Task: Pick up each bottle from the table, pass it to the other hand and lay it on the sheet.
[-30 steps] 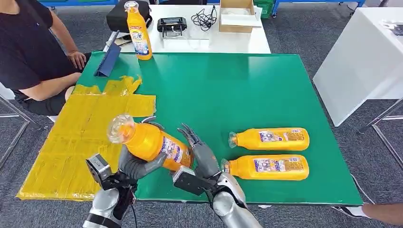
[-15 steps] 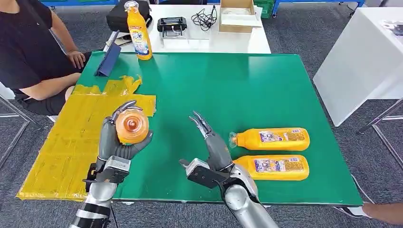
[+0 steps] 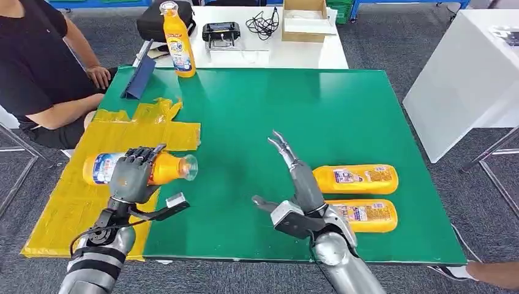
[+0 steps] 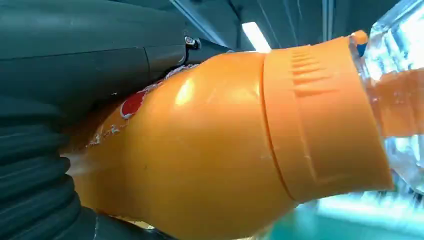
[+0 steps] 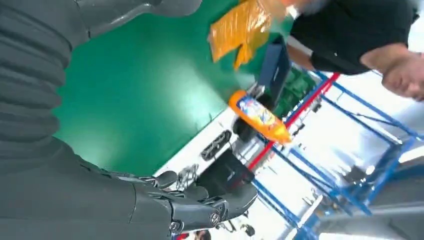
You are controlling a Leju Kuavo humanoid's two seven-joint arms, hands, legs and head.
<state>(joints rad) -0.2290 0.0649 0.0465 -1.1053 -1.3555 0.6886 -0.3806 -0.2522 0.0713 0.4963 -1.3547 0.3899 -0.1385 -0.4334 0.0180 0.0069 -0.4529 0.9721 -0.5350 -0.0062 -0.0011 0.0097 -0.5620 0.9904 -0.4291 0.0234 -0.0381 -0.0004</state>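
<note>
The left arm reaches forward on the left side, its hand (image 3: 130,176) wrapped from above around a bottle (image 3: 110,168) held on its side, fingers curled over the body. The right arm rises near the middle, its hand (image 3: 297,177) holding nothing, fingers (image 3: 281,146) stretched straight and pointing forward, thumb out sideways.

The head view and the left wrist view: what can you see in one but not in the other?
The head view alone has the yellow sheet, the green table, two bottles lying by the right hand, one standing bottle and a seated person. The left wrist view alone has a close look at the held bottle's ridged collar and clear cap. Both have the orange bottle gripped by the left hand.
</note>
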